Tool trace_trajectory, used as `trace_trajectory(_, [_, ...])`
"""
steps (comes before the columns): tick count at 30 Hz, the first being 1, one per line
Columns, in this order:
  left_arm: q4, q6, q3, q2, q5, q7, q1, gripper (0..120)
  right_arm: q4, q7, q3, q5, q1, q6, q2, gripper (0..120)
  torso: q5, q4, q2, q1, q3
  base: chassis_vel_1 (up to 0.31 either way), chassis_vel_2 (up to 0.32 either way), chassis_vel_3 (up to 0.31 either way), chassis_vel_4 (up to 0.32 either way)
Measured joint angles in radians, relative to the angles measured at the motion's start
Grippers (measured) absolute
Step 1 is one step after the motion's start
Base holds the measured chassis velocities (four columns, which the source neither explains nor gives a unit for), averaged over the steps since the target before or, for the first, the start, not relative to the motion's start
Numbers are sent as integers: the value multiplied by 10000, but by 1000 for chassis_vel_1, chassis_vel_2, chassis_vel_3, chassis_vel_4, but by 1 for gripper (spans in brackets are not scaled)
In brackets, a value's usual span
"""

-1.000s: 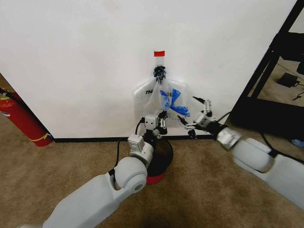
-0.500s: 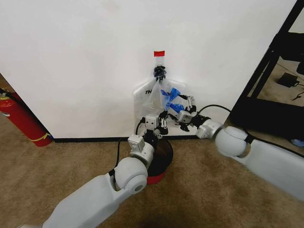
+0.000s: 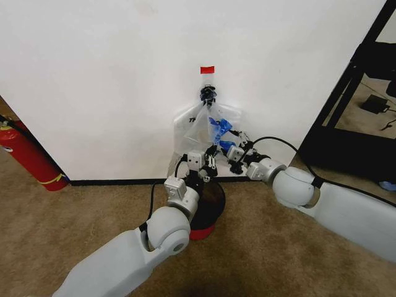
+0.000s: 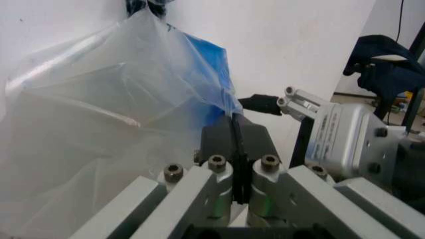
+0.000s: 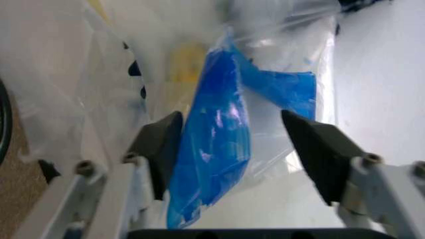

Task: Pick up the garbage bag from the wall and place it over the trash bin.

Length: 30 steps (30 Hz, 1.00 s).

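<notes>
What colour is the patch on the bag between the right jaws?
Bright blue, on the see-through bag; the right wrist view shows it best.

Both arms extended forward, grippers close together.
Left gripper (image 3: 212, 162) fingers pressed together; right gripper (image 3: 233, 141) fingers spread apart.

Head cam high, angled down at wall (image 3: 93, 74); 2 wrist cams close on garbage bag (image 4: 99, 124).
</notes>
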Motion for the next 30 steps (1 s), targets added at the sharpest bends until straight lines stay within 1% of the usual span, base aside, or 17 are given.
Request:
trace_trajectory(3, [-3,-1,-2,0,7,2,22,0,8,115,218,220,-198,-39,19,41,0,0,0,0,0,0,0,0,0])
trace_trajectory(5, [-6,-1,-2,2,9,2,27,0,7,139,258,269,-238,-39,22,39,0,0,0,0,0,0,0,0,0])
trace_trajectory(6, [-12,-1,-2,7,11,3,31,0,8,170,318,333,-292,-39,26,35,0,1,0,0,0,0,0,0,0])
trace_trajectory(8, [-42,-1,-3,33,16,5,53,0,63,332,781,729,-668,-117,89,23,0,0,0,0,0,0,0,0,0])
trace_trajectory(10, [-46,-2,-10,72,23,6,75,0,168,605,1095,1191,-979,-175,104,15,0,2,0,0,0,0,0,0,0])
trace_trajectory(11, [-46,-5,-23,101,28,6,93,0,270,984,1420,1638,-1361,-180,121,12,-2,3,0,0,0,0,0,0,0])
trace_trajectory(12, [-46,-5,-23,101,28,6,93,0,270,984,1420,1638,-1361,-180,121,12,-2,3,0,0,0,0,0,0,0])
trace_trajectory(13, [-46,-7,-37,112,30,7,101,0,317,1260,1644,1859,-1609,-170,147,8,-1,2,0,0,0,0,0,0,0])
trace_trajectory(15, [-46,-15,-98,149,34,8,127,0,480,2043,2451,2536,-2454,14,246,0,2,-1,0,0,0,0,0,0,0])
trace_trajectory(17, [-53,-19,-139,200,34,6,137,0,667,2499,3313,2994,-3241,423,328,0,0,0,1,0,0,0,0,0,0])
trace_trajectory(19, [-83,-20,-163,239,31,-1,146,0,815,2600,3992,3168,-3850,792,398,0,-2,1,1,0,0,0,0,0,0])
trace_trajectory(20, [-107,-22,-189,282,28,-7,166,0,947,2626,4573,3365,-4400,1144,452,0,1,0,2,0,-1,0,0,0,0])
trace_trajectory(22, [-113,-23,-197,293,28,-9,174,0,983,2632,4724,3437,-4532,1250,466,0,2,-3,2,0,0,0,0,0,0])
trace_trajectory(24, [-173,-46,-237,341,26,-14,227,0,1183,2648,5481,4086,-5263,1980,662,0,-1,-4,2,0,0,0,0,0,0])
trace_trajectory(26, [-272,-52,-248,352,14,-25,263,0,1296,2675,5845,4574,-5522,2351,916,0,0,3,3,0,0,0,0,0,0])
trace_trajectory(29, [-378,-54,-255,364,7,-32,317,0,1471,2739,6217,5121,-5778,2487,1167,0,-3,5,2,0,0,0,0,0,0])
trace_trajectory(30, [-486,-54,-289,395,12,-34,401,0,1639,2768,6588,5560,-6114,2540,1388,0,-3,5,3,0,0,0,0,0,0])
